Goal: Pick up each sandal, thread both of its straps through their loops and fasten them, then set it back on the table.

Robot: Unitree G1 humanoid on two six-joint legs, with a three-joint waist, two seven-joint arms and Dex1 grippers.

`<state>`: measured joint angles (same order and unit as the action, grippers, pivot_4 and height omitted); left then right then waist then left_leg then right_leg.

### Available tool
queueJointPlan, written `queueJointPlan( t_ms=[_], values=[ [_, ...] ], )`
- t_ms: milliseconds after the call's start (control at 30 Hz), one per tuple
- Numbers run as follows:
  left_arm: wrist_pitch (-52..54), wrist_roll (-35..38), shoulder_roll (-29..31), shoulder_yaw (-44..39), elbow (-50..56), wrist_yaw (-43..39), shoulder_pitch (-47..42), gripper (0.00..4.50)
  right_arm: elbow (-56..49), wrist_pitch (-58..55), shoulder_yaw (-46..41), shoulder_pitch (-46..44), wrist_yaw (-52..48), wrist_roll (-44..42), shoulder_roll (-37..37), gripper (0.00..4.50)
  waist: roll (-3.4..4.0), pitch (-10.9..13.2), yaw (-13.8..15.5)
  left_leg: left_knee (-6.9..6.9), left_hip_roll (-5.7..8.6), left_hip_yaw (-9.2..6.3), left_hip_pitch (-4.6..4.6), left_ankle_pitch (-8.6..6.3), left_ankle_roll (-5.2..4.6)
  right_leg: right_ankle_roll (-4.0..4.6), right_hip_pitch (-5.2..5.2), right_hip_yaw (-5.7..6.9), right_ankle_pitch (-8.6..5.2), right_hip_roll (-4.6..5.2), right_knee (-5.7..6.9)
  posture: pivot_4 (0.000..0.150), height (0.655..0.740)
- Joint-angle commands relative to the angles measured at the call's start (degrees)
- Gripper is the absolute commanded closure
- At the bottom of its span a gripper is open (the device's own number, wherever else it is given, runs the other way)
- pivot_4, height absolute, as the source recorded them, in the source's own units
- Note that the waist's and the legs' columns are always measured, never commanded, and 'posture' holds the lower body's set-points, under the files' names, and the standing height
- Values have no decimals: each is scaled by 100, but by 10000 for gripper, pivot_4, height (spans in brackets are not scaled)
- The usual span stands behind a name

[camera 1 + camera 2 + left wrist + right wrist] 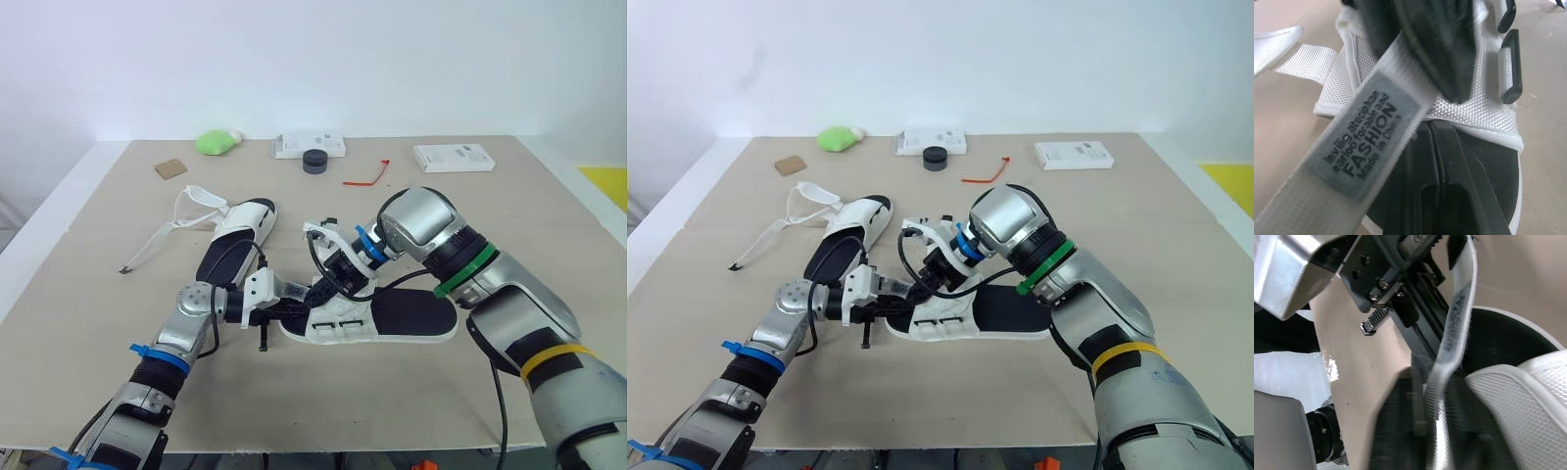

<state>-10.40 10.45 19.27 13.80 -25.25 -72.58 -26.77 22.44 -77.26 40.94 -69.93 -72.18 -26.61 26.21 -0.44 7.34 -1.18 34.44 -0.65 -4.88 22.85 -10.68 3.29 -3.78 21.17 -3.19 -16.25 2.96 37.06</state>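
One white sandal with a black footbed [416, 315] lies at the table's front middle. My right gripper [338, 277] is over its toe end, shut on a white strap with a printed label [1366, 142], which runs up between its fingers [1405, 416]. My left gripper [287, 315] is right beside it at the sandal's left end, open; one finger [1449, 196] reaches under the strap over the footbed and the other points down at the table. The second sandal [240, 227] lies farther back on the left, its straps [186, 211] loose and spread out.
Along the table's far edge are a green soft object [217, 142], a white box [308, 146], a black round piece [314, 161], a red tie [367, 176], another white box [453, 157] and a brown square [170, 168].
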Motion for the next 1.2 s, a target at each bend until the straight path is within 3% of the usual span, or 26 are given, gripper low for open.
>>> queueJointPlan(
  t_ms=[33, 267, 500, 767, 900, 1000, 1133, 1200],
  values=[
    [370, -721, 171, 660, -803, -57, 533, 45000, -57, 81, -164, -26, -54, 33, 33, 44617, 0, 0, 0, 0, 0, -1, 0, 0, 0, 0, 0, 1, 0, 0, 0, 1500, 7400],
    [376, -855, 294, 776, -935, -298, 364, 45000, -37, 143, -634, -67, -20, -44, 186, 44617, -5, 6, -7, -3, -2, 0, 4, -1, 1, 2, 8, 3, -1, -1, 0, 1500, 7400],
    [289, -915, 434, 928, -1094, -550, 148, 45000, -203, -34, -1923, 363, 666, -157, 379, 44617, -18, 4, -15, -11, -4, -3, 11, -4, 6, 7, 12, 9, -13, -4, 0, 1500, 7400],
    [246, -907, 438, 963, -1165, -669, 16, 45000, -2959, 716, -4231, 2069, 2005, -688, 174, 44617, -14, 10, -17, -22, -8, -7, 12, -8, 5, -19, 14, 9, -12, -11, 0, 1500, 7400],
    [227, -898, 448, 964, -1200, -712, -4, 45000, -4154, 1252, -4666, 2747, 2353, -926, 22, 44617, -15, 11, -21, -23, -9, -10, 11, -9, 6, -17, 10, 10, -21, -13, -1, 1500, 7400],
    [201, -908, 483, 987, -1245, -789, -42, 45000, -5383, 3544, -4274, 3900, 1846, -157, 363, 44617, -31, 4, -7, -24, -11, -15, 10, -10, 7, -3, 8, 15, -35, -13, -2, 1500, 7400],
    [178, -904, 526, 997, -1281, -846, -87, 45000, -5273, 5752, -3688, 4483, 1585, 940, 710, 44617, -40, 13, -41, -24, -11, -2, -4, -22, 23, -12, 0, 12, -51, -7, -3, 1500, 7400],
    [187, -898, 546, 992, -1282, -863, -111, 45000, -4959, 7661, -3408, 4827, 1502, 1795, 909, 44617, -58, 22, -42, -24, -12, 3, -13, -22, 23, -12, -5, 12, -51, -4, -4, 1500, 7400]
  ],
)
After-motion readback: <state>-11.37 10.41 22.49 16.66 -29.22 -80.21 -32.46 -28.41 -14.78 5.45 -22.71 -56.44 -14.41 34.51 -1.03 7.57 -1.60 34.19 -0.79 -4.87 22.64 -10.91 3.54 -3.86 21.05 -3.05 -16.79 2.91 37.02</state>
